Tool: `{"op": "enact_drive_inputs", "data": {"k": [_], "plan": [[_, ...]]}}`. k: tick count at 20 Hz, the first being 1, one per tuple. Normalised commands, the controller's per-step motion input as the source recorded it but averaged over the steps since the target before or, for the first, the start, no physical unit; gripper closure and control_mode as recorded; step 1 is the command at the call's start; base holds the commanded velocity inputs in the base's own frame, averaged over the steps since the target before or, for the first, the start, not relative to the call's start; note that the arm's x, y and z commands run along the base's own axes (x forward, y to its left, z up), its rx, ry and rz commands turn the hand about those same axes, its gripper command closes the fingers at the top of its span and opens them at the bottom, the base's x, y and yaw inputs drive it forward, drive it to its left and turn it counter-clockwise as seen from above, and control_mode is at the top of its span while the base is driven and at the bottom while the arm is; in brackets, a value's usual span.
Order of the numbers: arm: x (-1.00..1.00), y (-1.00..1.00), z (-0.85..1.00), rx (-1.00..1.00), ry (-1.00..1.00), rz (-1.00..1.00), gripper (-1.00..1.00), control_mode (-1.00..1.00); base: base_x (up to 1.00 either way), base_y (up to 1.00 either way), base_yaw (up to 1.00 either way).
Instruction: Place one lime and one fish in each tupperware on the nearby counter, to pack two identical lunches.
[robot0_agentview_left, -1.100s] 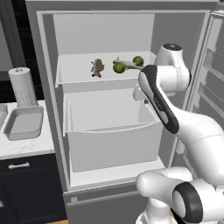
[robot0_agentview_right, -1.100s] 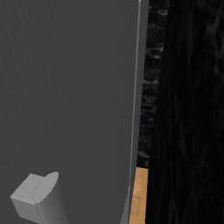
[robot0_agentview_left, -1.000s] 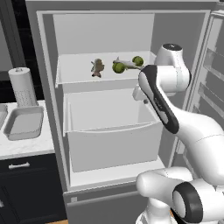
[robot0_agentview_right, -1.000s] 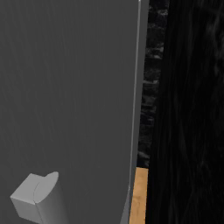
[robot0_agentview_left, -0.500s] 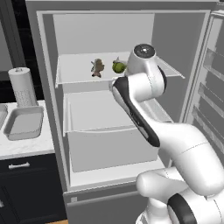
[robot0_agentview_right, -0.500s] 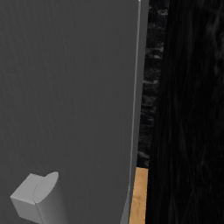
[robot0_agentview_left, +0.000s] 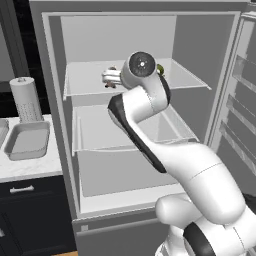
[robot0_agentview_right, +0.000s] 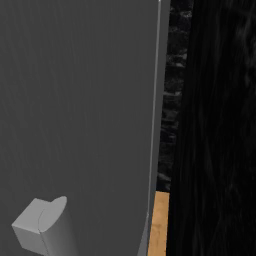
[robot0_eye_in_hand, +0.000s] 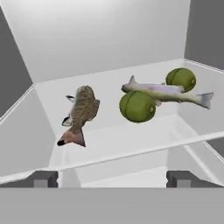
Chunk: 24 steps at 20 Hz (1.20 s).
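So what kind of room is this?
Most likely a kitchen: an open fridge with fish and limes on a shelf, beside a white counter over dark cabinets.

Kitchen: open fridge (robot0_agentview_left: 60, 100), stone counter (robot0_agentview_left: 27, 167).

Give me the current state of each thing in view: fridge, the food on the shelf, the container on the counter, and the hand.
Fridge door: open.
Brown fish: loose on the shelf.
Silver fish: lying across the two limes.
Near lime: on the shelf, under the silver fish.
Far lime: on the shelf, behind the silver fish.
Tupperware: empty, on the counter.
Hand: open, holding nothing, short of the shelf.
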Motion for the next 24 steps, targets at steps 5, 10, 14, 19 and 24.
{"op": "enact_drive_inputs", "data": {"k": [5, 10, 14, 19, 24], "plan": [[0.94, 0.20, 0.18, 0.01, 0.02, 0.01, -1.00, -1.00, 0.00, 0.00, 0.00], [0.84, 0.07, 0.00, 0.00, 0.25, 0.09, -1.00, -1.00, 0.00, 0.00, 0.00], [0.63, 0.23, 0.00, -0.11, 0.34, 0.05, -1.00, -1.00, 0.00, 0.00, 0.00], [0.03, 0.31, -0.29, -0.14, 0.14, 0.04, -1.00, -1.00, 0.00, 0.00, 0.00], [0.35, 0.38, -0.33, -0.06, 0.00, 0.01, -1.00, -1.00, 0.00, 0.00, 0.00]]}}
